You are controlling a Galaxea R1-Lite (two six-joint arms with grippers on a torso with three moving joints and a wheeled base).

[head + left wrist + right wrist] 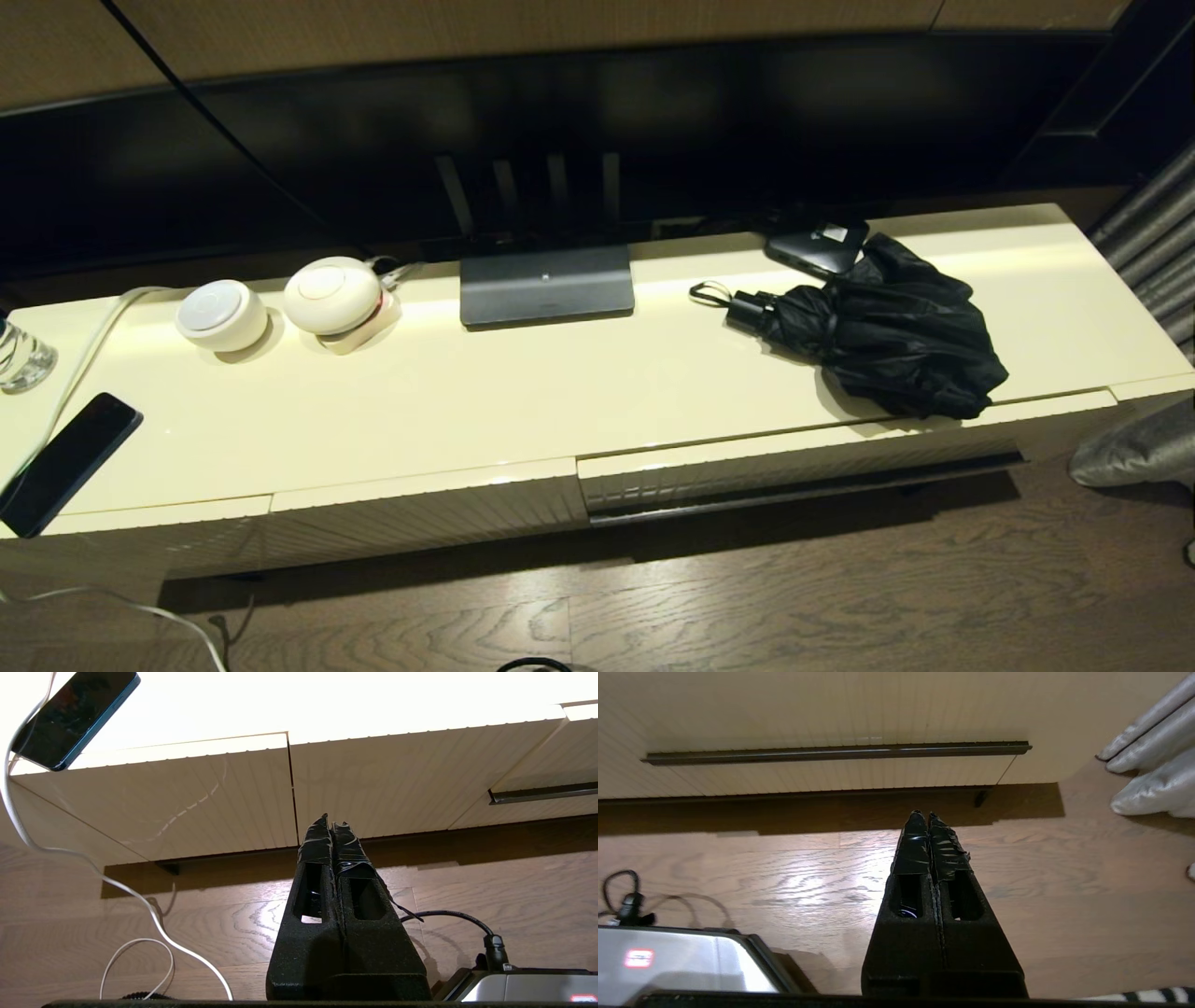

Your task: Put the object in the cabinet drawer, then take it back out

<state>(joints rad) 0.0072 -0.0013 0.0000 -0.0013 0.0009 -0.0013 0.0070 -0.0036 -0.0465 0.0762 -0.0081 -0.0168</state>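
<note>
The black folding umbrella (887,336) lies on the cream cabinet top (523,392) at the right, its handle and strap loop pointing left. Below it the cabinet drawer (803,467) is closed, ribbed front with a dark strip (836,752) along its lower edge. Neither arm shows in the head view. My left gripper (331,820) hangs low over the floor before the left ribbed panels, shut and empty. My right gripper (923,815) hangs low over the floor in front of the drawer, also shut with nothing in it.
On the cabinet top stand a black router (546,285), two white round devices (275,308), a small black box (817,245), a phone (67,462) with white cable and a glass (21,355). A grey curtain (1153,774) hangs at the right. Cables lie on the wood floor (140,933).
</note>
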